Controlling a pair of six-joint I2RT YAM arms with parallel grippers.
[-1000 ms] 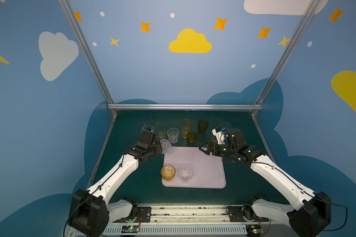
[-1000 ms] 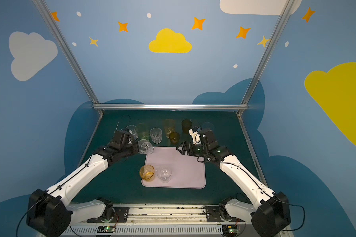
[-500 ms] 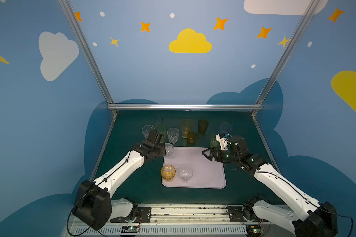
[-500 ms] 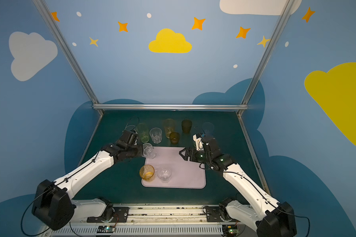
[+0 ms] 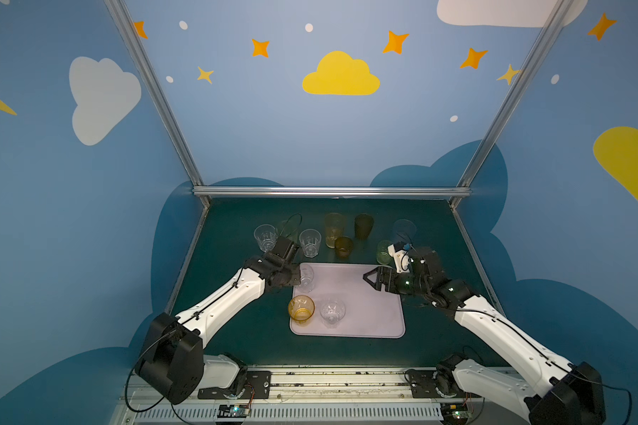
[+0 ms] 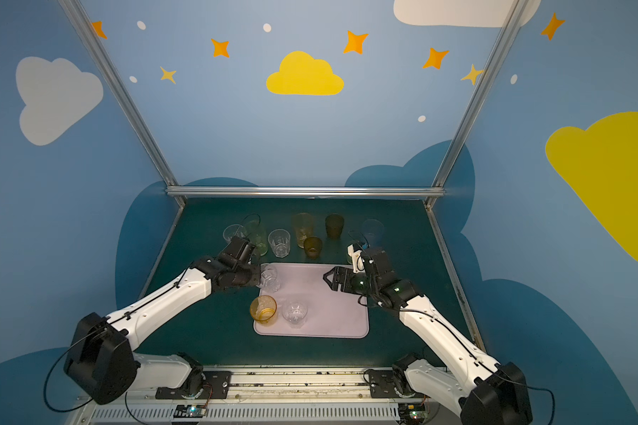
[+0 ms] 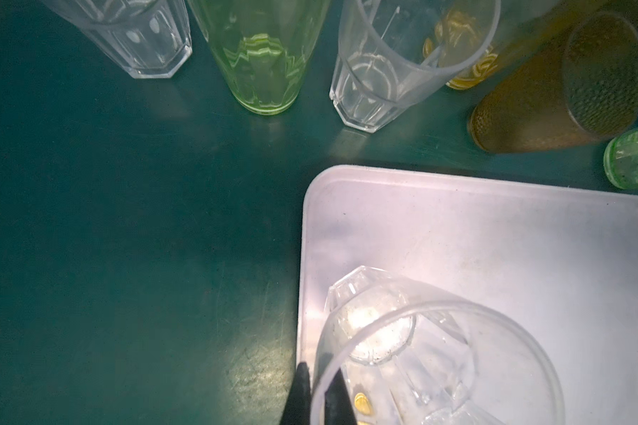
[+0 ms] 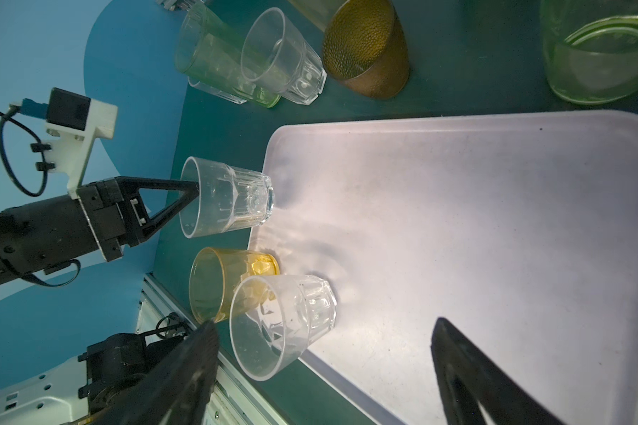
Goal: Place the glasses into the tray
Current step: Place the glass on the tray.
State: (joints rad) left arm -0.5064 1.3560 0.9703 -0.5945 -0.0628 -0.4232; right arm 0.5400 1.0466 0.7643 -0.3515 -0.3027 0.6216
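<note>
1. A clear faceted glass [image 5: 305,276] is seen roughly upright, mouth up, at the far left corner of the tray [image 5: 365,294]. Whether its base touches the tray cannot be told.
2. Its rim wall is pinched by the left claw [image 5: 298,279], on the side away from the tray's middle.
3. The right claw [image 5: 370,282] is held spread and empty over the tray's right part.
4. A lowering and release by the left claw is judged to be next.

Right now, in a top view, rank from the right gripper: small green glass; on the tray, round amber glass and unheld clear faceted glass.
1. Small green glass: just beyond the tray's far edge.
2. Clear faceted glass: tray front.
3. Amber glass: front left corner.
</note>
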